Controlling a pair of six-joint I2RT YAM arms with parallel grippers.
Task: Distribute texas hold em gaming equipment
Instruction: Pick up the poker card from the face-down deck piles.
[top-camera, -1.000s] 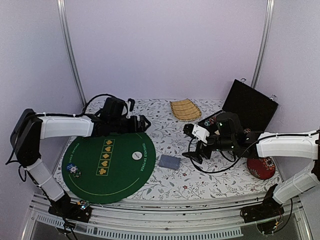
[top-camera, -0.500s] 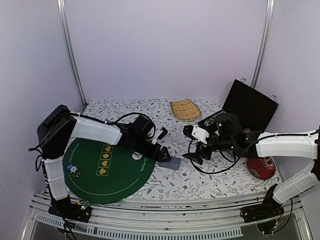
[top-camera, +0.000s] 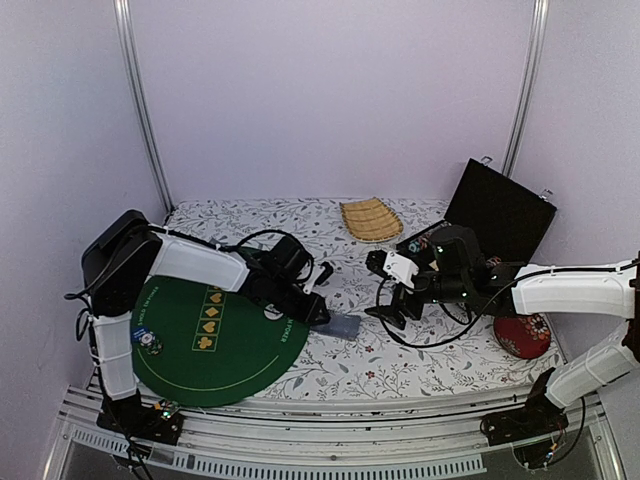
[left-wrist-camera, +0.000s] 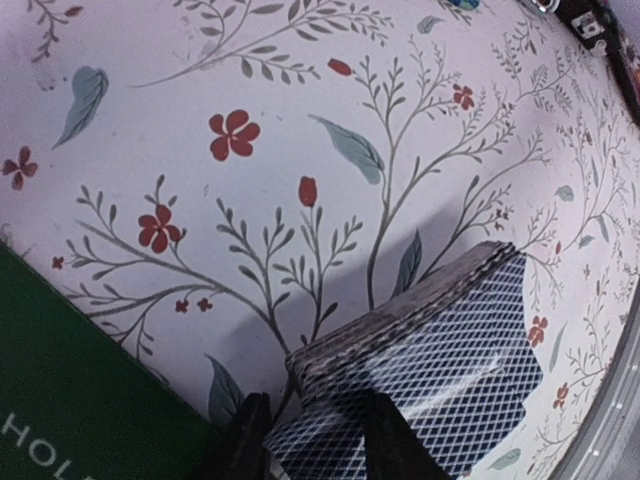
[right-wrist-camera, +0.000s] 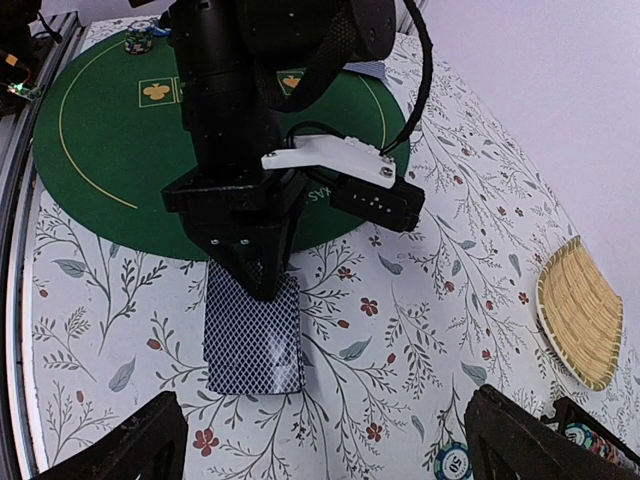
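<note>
1. The deck of cards (top-camera: 343, 326) lies flat on the flowered surface (top-camera: 400, 372), just off the right edge of the round green mat (top-camera: 230, 365) and between the two arms. A small stack of tokens (top-camera: 150, 342) sits well apart from it, on the mat's left part.
2. The left hand (top-camera: 320, 313) is much the nearer. Its tips come down on the deck's short end next to the mat. The right hand (top-camera: 386, 314) hangs near the opposite end without touching it.
3. The deck's long axis runs roughly from one hand to the other, so from the left hand the rest of the deck stretches away toward the right arm.
4. The left arm reaches low across the mat. Its wrist is tipped down at a slant, so the hand meets the deck at an angle.
5. The left hand's fingers (left-wrist-camera: 385, 440) are drawn partway together, and card back shows in the narrow gap between them. The wrist view shows the tips just above its bottom edge, so it cannot be told whether they pinch the top cards or only rest on them.
6. The right hand is spread wide and holds nothing.
7. The stack looks slightly skewed at its edge. A lift from this end would probably have to separate one card cleanly, or several could come away together.
</note>
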